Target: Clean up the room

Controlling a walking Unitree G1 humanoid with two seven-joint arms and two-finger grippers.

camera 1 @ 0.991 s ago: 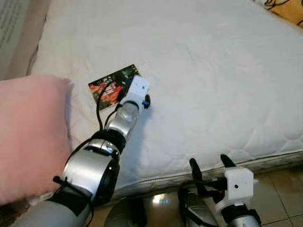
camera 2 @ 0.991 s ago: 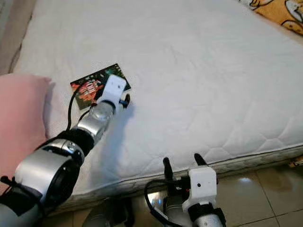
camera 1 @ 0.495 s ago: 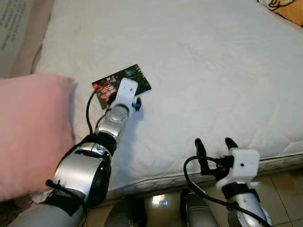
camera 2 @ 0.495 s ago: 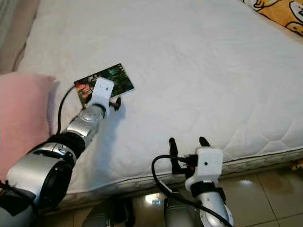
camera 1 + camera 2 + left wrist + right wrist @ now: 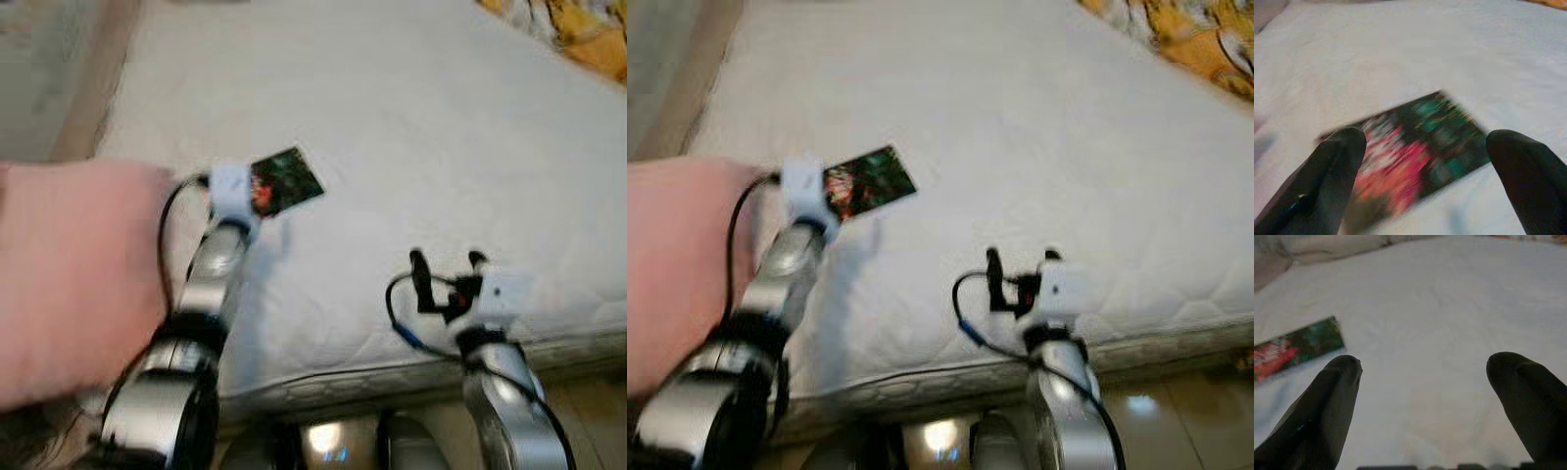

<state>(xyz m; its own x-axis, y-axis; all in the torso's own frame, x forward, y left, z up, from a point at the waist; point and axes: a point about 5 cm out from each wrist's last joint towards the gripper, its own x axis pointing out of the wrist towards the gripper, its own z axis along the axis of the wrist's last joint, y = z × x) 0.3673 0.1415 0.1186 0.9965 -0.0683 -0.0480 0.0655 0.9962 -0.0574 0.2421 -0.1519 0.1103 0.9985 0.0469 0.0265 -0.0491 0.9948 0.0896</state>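
A flat card-like packet [image 5: 287, 181] printed in red, green and black lies on the white mattress [image 5: 421, 127]. My left gripper [image 5: 1425, 183] is right over its near end, open, with its black fingers well above the packet [image 5: 1415, 156]. My right gripper [image 5: 446, 269] hovers open over the mattress near its front edge, well to the right of the packet. In the right wrist view the packet [image 5: 1295, 348] shows off to one side beyond the fingers [image 5: 1327, 406].
A pink pillow [image 5: 69, 274] lies at the left on the mattress, close beside my left arm. A yellow patterned cloth [image 5: 1176, 39] sits at the far right corner. Tiled floor [image 5: 1176, 401] runs below the mattress's front edge. The pictures are blurred.
My left gripper has shifted left to the packet's near end. My right gripper has moved forward from the bed edge to over the mattress. The camera has also moved.
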